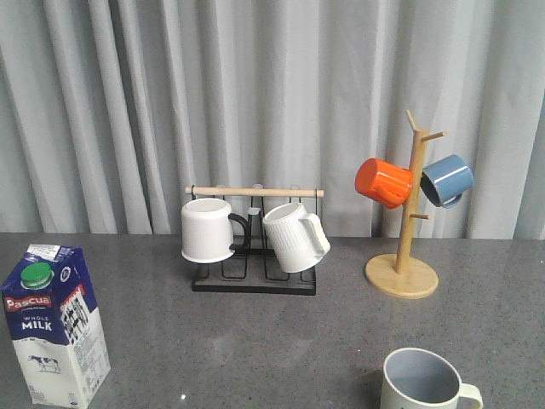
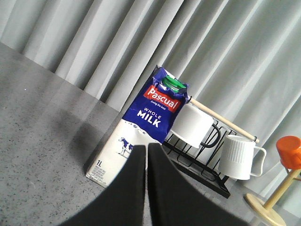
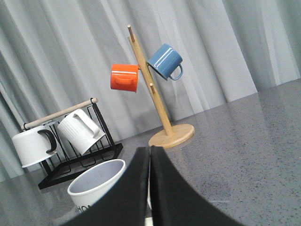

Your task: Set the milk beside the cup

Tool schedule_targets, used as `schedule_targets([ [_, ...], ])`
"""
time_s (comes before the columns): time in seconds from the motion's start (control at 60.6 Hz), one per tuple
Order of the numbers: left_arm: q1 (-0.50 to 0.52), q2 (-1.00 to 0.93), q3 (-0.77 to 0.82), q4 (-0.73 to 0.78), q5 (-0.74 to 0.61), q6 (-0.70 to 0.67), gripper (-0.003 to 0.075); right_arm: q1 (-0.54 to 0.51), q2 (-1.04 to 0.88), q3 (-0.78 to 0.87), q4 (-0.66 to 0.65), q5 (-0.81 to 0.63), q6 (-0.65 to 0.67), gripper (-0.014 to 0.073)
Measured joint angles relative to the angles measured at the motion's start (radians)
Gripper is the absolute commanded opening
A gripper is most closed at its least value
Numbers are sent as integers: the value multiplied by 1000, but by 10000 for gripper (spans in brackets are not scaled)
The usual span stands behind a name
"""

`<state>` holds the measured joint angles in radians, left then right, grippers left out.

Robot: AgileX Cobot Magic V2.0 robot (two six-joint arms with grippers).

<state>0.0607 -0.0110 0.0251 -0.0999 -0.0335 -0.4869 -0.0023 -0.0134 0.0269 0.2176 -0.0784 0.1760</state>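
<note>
At the far left of the grey speckled worktop (image 1: 255, 341) stands the tall dark-blue and white gable-top milk carton (image 1: 56, 324), upright, with a green round cap and a red "Pascua" label above "WHOLE MILK" and a cow picture. The left wrist view shows the same carton (image 2: 141, 129) just beyond the left end effector (image 2: 146, 155), whose two dark fingers are pressed together with only a thin seam between them, holding nothing and clear of the carton. Further right, toward the back of the worktop, sits a black wire rack with a wooden top rail (image 1: 254, 256); on it hang a plain white mug with a black handle (image 1: 209, 229) and, beside it, a ribbed white mug (image 1: 294, 237), tilted. Right of the rack stands a wooden mug tree on a round base (image 1: 404, 247), carrying an orange mug (image 1: 383, 182) on its left peg and a blue mug (image 1: 446, 179) on its right peg. At the front right edge of the worktop rests the cream-white mug with a pale grey-blue inside (image 1: 423, 381), upright, handle to the right, well apart from the milk carton. In the right wrist view this mug (image 3: 96, 181) lies just beside the right end effector (image 3: 150, 160), whose fingers are likewise closed together and empty.
</note>
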Motion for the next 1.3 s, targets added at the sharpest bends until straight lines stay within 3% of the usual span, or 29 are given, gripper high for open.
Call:
schedule_targets([
  [0.115,0,0,0,-11,-1,-2,33,0,0,0,0,42,0,93],
  [0.214,0,0,0,-62,-1,-14,84,0,0,-21,0,115,0,230],
  [0.313,0,0,0,-147,-1,-41,163,0,0,-45,0,123,0,381],
  [0.396,0,0,0,-215,2,-50,233,0,0,-51,0,132,0,444],
  [0.528,0,0,0,-370,2,-53,301,0,0,-51,0,98,0,444],
  [0.66,0,0,0,-448,0,-48,309,0,2,-115,-1,122,-12,426],
  [0.759,0,0,-45,-379,75,1,309,0,56,-239,-3,249,-59,423],
  [0.99,0,85,-336,-154,258,213,309,0,367,-576,21,568,-277,423],
  [1.303,0,427,-543,-128,418,360,309,0,803,-666,72,661,-347,423],
])
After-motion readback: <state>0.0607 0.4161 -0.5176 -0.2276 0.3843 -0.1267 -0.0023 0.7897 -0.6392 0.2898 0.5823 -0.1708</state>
